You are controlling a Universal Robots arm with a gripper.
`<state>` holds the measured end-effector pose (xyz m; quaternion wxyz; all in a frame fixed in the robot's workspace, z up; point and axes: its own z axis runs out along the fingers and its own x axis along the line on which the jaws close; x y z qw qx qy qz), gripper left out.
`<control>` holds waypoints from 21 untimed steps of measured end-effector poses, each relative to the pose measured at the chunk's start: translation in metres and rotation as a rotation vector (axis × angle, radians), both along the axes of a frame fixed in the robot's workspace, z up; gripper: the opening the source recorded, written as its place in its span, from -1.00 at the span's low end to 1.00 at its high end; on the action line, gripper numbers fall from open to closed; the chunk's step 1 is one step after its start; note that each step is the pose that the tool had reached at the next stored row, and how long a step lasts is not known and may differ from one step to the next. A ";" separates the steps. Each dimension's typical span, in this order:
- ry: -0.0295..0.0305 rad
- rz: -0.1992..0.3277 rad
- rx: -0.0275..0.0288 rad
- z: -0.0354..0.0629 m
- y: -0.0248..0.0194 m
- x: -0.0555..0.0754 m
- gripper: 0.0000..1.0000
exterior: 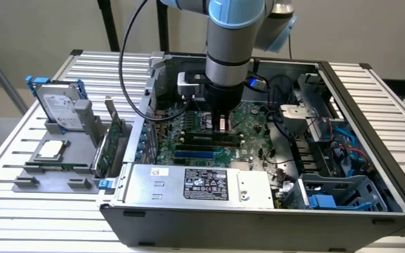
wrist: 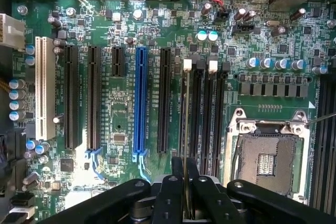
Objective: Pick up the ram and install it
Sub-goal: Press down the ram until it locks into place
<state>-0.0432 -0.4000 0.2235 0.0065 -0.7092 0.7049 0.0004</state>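
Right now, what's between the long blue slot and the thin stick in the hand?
Wrist view: one long black slot lies between the long blue slot and the thin ram stick gripped by the hand.

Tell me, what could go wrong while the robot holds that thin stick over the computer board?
1. The ram, pinched edge-on between the fingers, might come down slightly off the black memory slot and jam or bend.
2. The open processor socket sits right beside those slots, so a sideways slip could knock it.
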 end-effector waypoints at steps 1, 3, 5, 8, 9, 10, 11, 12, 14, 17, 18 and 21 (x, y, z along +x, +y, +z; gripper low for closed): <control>-0.0015 0.000 -0.0002 0.0000 0.0000 0.000 -1.00; -0.0059 0.000 -0.0005 0.0000 0.0001 0.000 -1.00; -0.0111 0.001 -0.0010 0.0001 0.0001 0.000 -1.00; -0.0176 0.002 -0.0023 0.0001 0.0001 0.000 -1.00; -0.0195 0.002 -0.0027 0.0001 0.0001 -0.001 -1.00; -0.0216 0.002 -0.0033 0.0000 0.0002 -0.001 -1.00; -0.0239 0.002 -0.0039 0.0000 0.0002 -0.001 -1.00; -0.0266 0.002 -0.0050 0.0000 0.0002 -0.002 -1.00; -0.0319 0.002 -0.0072 -0.0001 0.0002 -0.003 -1.00; -0.0396 0.002 -0.0113 0.0000 0.0004 -0.004 -1.00; -0.0419 0.002 -0.0127 0.0000 0.0005 -0.005 -1.00; -0.0466 0.002 -0.0159 0.0000 0.0010 -0.005 -1.00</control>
